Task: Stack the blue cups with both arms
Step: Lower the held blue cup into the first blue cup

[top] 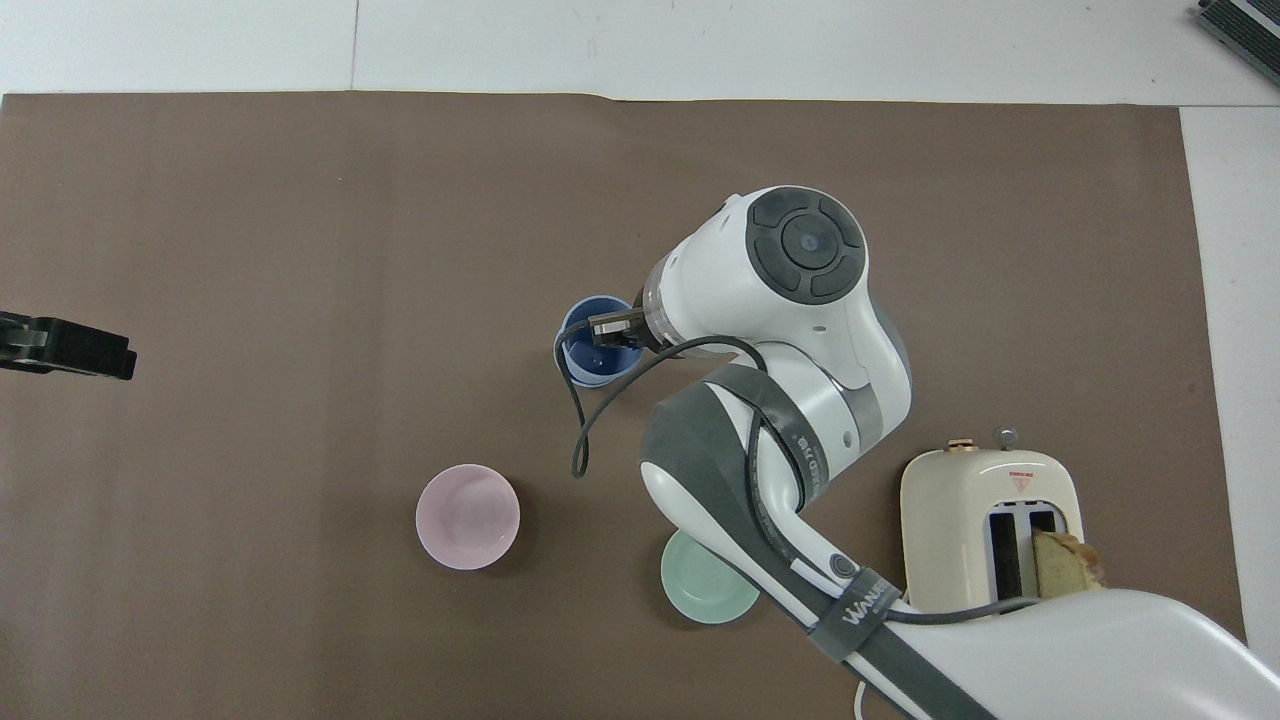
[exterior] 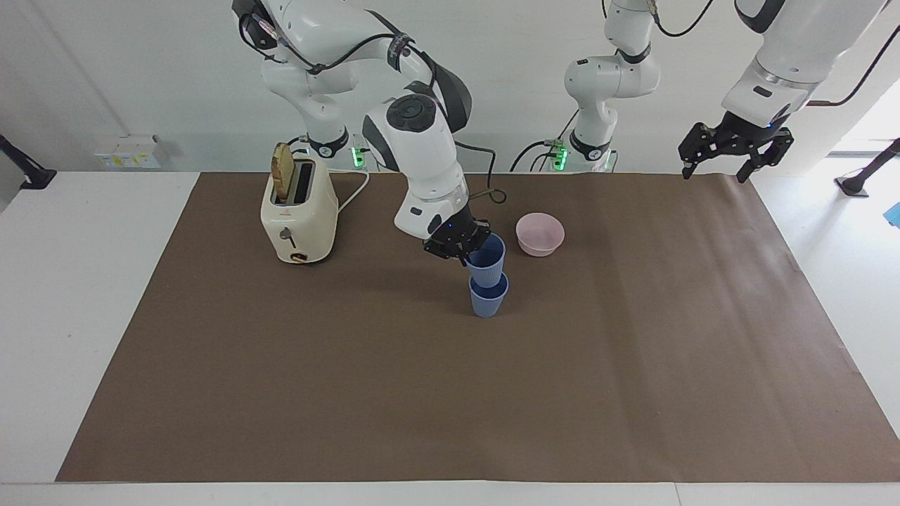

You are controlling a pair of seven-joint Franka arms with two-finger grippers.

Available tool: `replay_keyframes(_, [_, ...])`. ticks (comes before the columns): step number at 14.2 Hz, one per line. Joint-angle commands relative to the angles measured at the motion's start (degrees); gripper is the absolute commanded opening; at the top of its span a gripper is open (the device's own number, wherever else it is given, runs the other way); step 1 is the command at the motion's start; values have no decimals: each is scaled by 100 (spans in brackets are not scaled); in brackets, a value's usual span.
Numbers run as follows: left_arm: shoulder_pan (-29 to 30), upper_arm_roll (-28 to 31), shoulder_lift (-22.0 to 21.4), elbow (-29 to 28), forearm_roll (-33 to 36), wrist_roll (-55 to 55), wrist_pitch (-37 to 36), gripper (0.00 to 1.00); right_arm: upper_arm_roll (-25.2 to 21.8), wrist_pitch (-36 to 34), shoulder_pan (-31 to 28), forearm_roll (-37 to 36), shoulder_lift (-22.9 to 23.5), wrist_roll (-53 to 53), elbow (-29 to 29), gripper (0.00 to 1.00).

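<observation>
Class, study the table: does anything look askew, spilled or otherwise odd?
Nothing is spilled or damaged. The upper blue cup, held at its rim by the right end effector, sits only partly inside the lower blue cup. The slice of bread stands high out of the toaster.

Cups: both periwinkle blue, matte; upper cup (exterior: 486, 261) shows faint ribbing on its wall, lower cup (exterior: 488, 298) plain. Centre of frame.

Bowls: pink bowl (exterior: 540, 234), pale, plain, just right of centre; green bowl (top: 706, 591), pale mint, plain, lower centre of the overhead view.

Toaster (exterior: 298, 214): cream body, dark slots, small red mark on top, brass-coloured knob. Toast (exterior: 282, 173) in it: tan crust, yellowish crumb.

Table cover (exterior: 450, 393): flat brown, no pattern. Table (exterior: 70, 281) around it: white.

Arms: white shells, grey-black joints, black cables. Right gripper (exterior: 458, 246) and left gripper (exterior: 731, 151): black.

Wall: white.
</observation>
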Motion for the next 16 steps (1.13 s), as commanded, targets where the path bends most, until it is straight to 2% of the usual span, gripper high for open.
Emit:
replay_keyframes(1, [35, -18, -124, -124, -53, -40, 15, 100, 33, 149, -41, -61, -2, 83, -131, 0])
replay_keyframes(7, [88, 0, -124, -115, -53, -40, 31, 100, 24, 220, -23, -96, 183, 92, -166, 0])
replay_keyframes(9, [88, 0, -124, -115, -53, -40, 31, 100, 24, 228, -32, -122, 183, 92, -166, 36])
replay_keyframes(10, [88, 0, -124, -115, -53, -40, 31, 100, 24, 228, -32, -122, 183, 92, -166, 62])
replay_keyframes(14, [88, 0, -124, -115, -53, -40, 31, 100, 24, 316, -59, -227, 183, 65, -166, 100])
replay_keyframes(16, [88, 0, -124, -115, -53, -40, 31, 100, 24, 299, -59, -289, 183, 65, -149, 100])
